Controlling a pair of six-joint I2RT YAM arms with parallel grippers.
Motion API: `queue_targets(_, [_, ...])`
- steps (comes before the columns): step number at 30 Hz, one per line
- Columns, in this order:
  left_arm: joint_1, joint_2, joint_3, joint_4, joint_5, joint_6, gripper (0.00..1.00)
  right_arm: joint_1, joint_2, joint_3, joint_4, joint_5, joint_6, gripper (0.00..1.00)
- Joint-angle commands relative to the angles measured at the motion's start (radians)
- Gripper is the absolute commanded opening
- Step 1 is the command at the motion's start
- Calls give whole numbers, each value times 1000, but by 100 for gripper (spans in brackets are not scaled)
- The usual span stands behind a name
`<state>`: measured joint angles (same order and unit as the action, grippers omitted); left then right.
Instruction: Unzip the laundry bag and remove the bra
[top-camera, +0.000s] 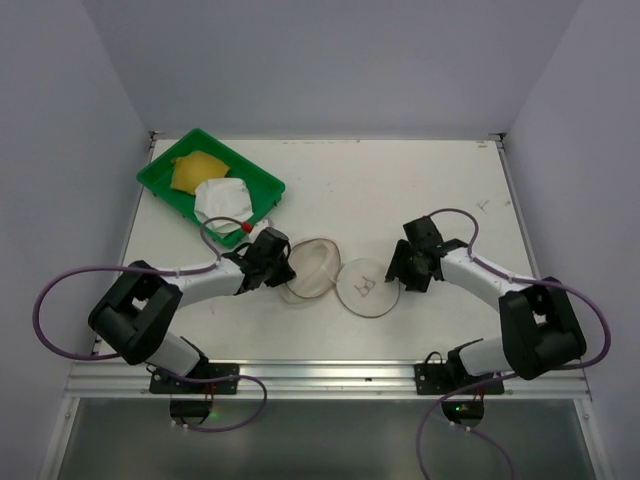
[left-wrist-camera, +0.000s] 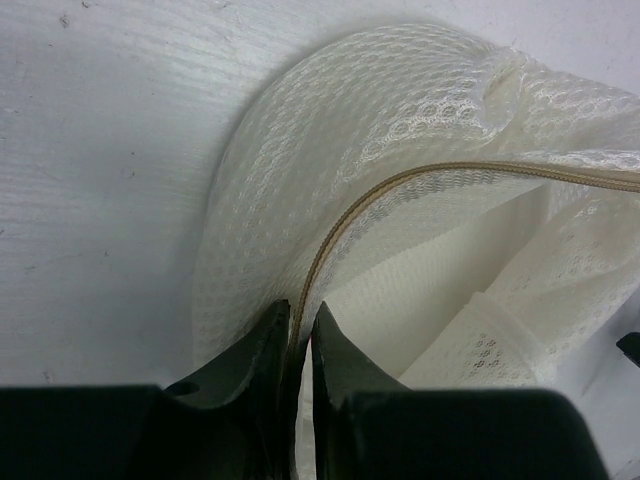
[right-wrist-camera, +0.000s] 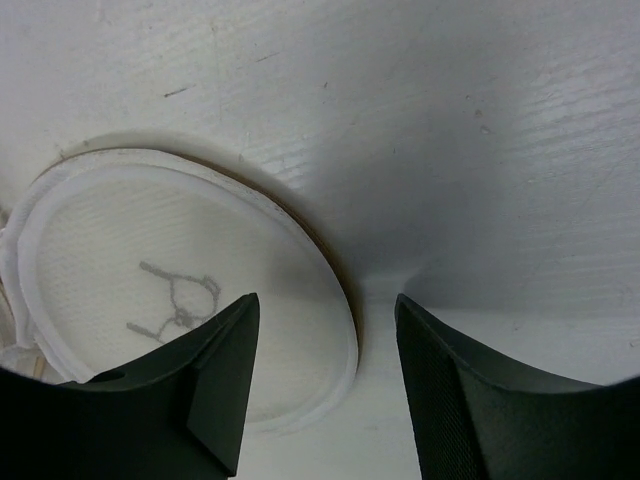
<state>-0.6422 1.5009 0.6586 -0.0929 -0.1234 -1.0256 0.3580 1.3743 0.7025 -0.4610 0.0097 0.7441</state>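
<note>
On the white table (top-camera: 420, 190) the green tray (top-camera: 256, 180) at far left held the bra (top-camera: 205, 180) — mustard and white, crumpled. The laundry bag (top-camera: 315, 265) lay open mid-table, its lid (top-camera: 367, 287) flopped rightward. The left gripper (left-wrist-camera: 300, 320) pinched its zip edge; the right gripper (right-wrist-camera: 325, 310) stood spread over the lid's rim. The black mark (right-wrist-camera: 175, 305) — an unreadable scribble.

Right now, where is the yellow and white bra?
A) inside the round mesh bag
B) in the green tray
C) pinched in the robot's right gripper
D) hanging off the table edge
B. The bra lies in the green tray at the far left of the table, apart from the laundry bag, which lies open nearer the arms.
</note>
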Motion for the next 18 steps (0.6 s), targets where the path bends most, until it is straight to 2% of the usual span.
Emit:
queue_targets(1, [4,-28,-2,-14,-21,29,17,19,35,3,30,7,21,58])
queue_targets(3, [4,-39,-2,-18,-25,35,17,22,34,3,31,-2,15,57])
queue_targets(7, [4,-45,9,-30,-39,44,17,24,48,15,19,-5,3,46])
queue_targets(8, [4,-44,10,-27,-38,44,17,25,48,15,22,-4,3,39])
queue_targets(10, [4,-41,12,-25,-35,47,17,25,52,18,21,-4,-5,30])
queue_targets(11, [6,-39,10,-25,-35,47,17,24,54,22,16,-5,-8,21])
queue_targets(15, [4,-33,7,-24,-28,50,17,25,51,26,5,6,-23,1])
queue_targets(18, [4,-36,6,-22,-25,55,17,25,11,41,-21,18,-41,0])
